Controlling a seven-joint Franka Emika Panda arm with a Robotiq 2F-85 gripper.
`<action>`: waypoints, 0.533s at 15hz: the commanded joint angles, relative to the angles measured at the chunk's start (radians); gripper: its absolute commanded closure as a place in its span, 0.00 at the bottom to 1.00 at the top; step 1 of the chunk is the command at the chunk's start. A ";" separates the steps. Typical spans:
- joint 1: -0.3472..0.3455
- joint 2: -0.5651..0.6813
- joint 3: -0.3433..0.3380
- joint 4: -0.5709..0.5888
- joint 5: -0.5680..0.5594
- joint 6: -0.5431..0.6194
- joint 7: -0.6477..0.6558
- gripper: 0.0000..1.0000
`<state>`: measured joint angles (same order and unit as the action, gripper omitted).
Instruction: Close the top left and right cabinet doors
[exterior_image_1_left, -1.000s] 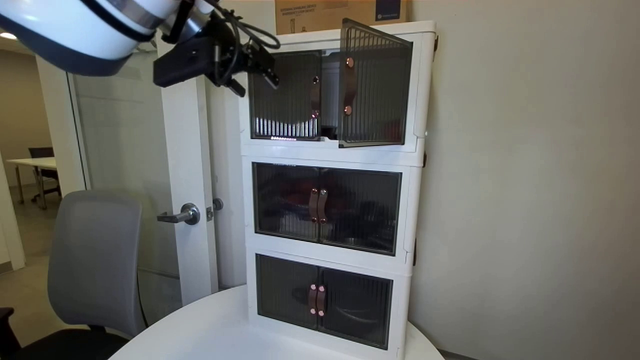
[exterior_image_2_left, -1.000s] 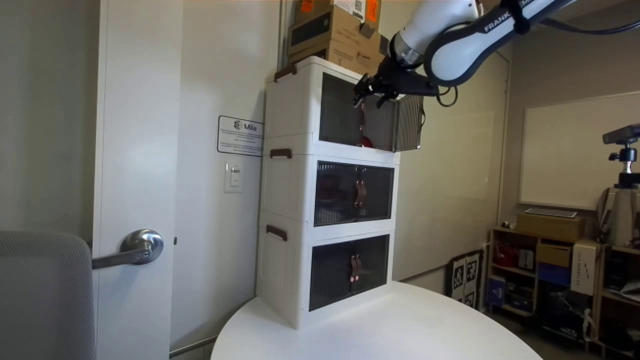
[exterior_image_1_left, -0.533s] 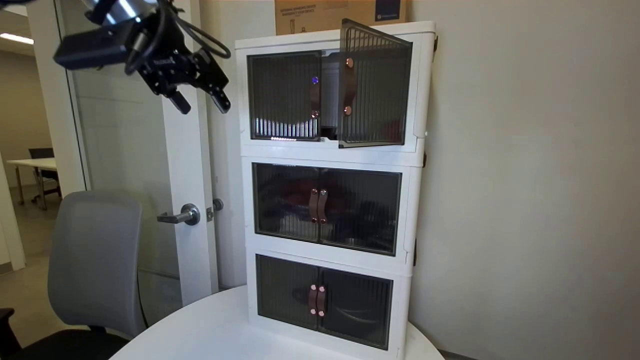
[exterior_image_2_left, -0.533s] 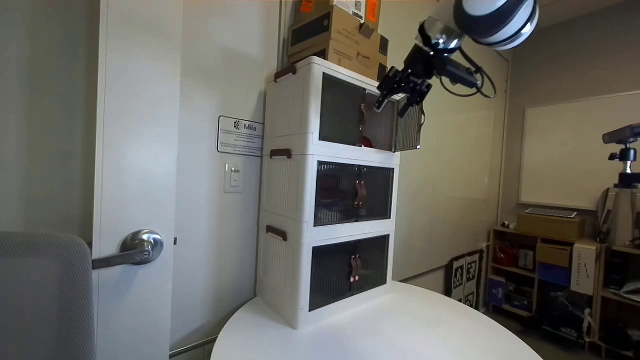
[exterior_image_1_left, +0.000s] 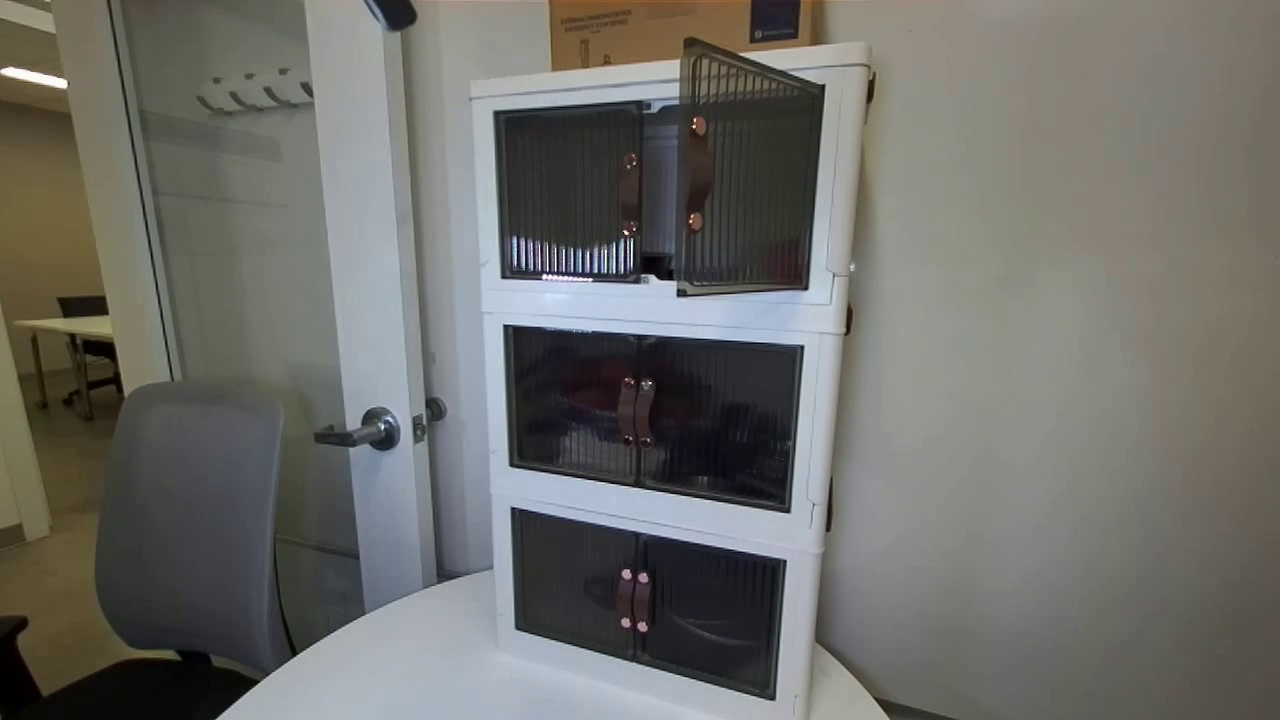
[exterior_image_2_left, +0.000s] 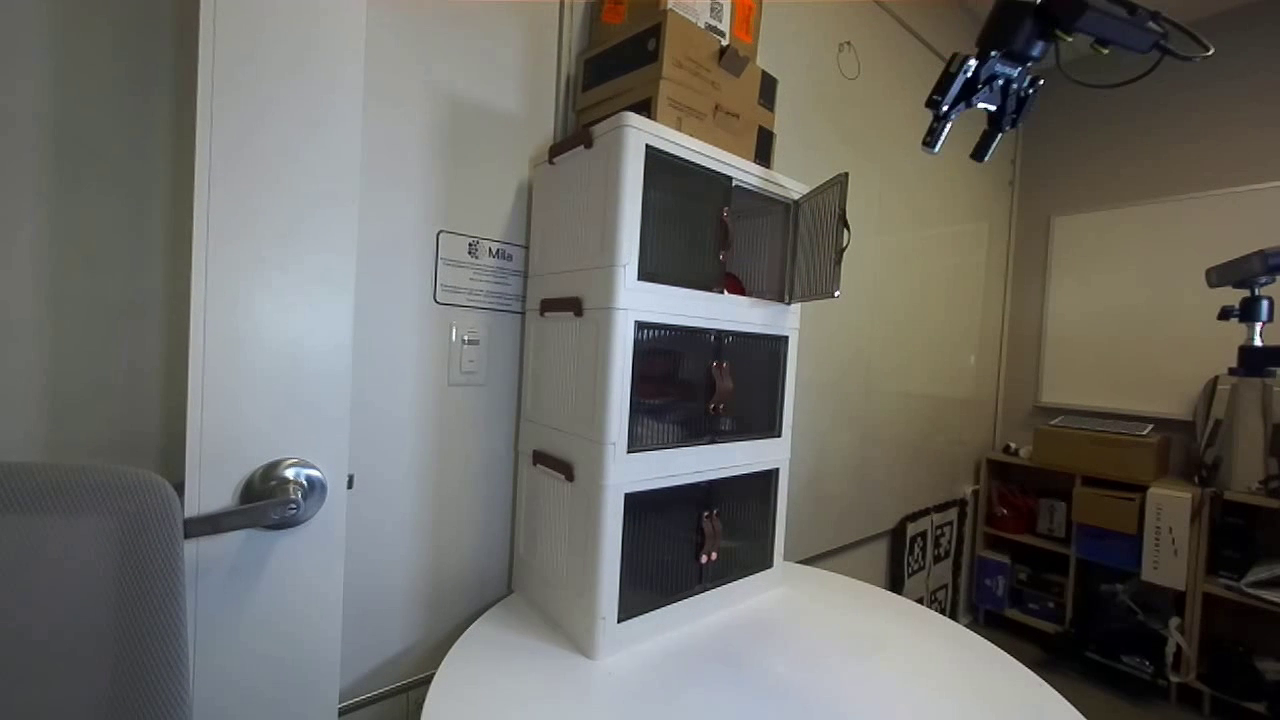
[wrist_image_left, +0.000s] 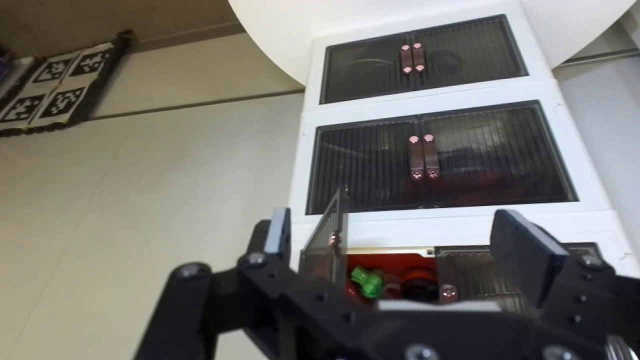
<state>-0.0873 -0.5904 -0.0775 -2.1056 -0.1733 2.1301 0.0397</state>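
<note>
Pale wall (exterior_image_1_left: 1080, 350) at the back; one white round table (exterior_image_2_left: 860, 660), well below the fingers (exterior_image_2_left: 938, 132). On it: one cabinet (exterior_image_2_left: 570, 380) in three tiers. Doors (exterior_image_1_left: 735, 420): six, two per tier. Door handles (exterior_image_1_left: 628, 410): six, one per door. Side grips (exterior_image_2_left: 553, 465): three on the flank facing an exterior view. Cardboard boxes (exterior_image_2_left: 715, 120) on top: more than one; overlap prevents an exact count. One panel (wrist_image_left: 73, 81) with four square markers (wrist_image_left: 61, 102), off past the picture-left finger in the wrist view.

Gripper (exterior_image_2_left: 960, 145): one, with two fingers. Pads (wrist_image_left: 276, 232) stand wide apart, bare gap between them, nothing held. It hangs in free air in an exterior view, tips pointing down.

Task doors against the fingers: top right door (exterior_image_2_left: 820, 240) is swung outward, lower than the fingertips and to picture-left of them, well apart; top left door (exterior_image_2_left: 683, 215) lies roughly flush with the cabinet front, farther from the fingers. Wrist view, where the cabinet appears upside down: top right door shows just inside the picture-left finger, top left door partly hidden behind the picture-right finger; both are beyond the fingertips. Between the fingers, deeper in, one green item (wrist_image_left: 369, 284) shows inside the top tier, among reddish things (wrist_image_left: 419, 272) too blurred to count. Remaining four doors sit flat, lower than the fingers.
</note>
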 joint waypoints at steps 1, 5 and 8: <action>-0.021 0.048 -0.050 0.101 -0.002 -0.083 -0.110 0.00; -0.023 0.137 -0.104 0.161 0.005 -0.027 -0.191 0.00; -0.019 0.223 -0.111 0.205 -0.002 0.047 -0.234 0.00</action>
<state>-0.1105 -0.4683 -0.1823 -1.9788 -0.1731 2.1266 -0.1437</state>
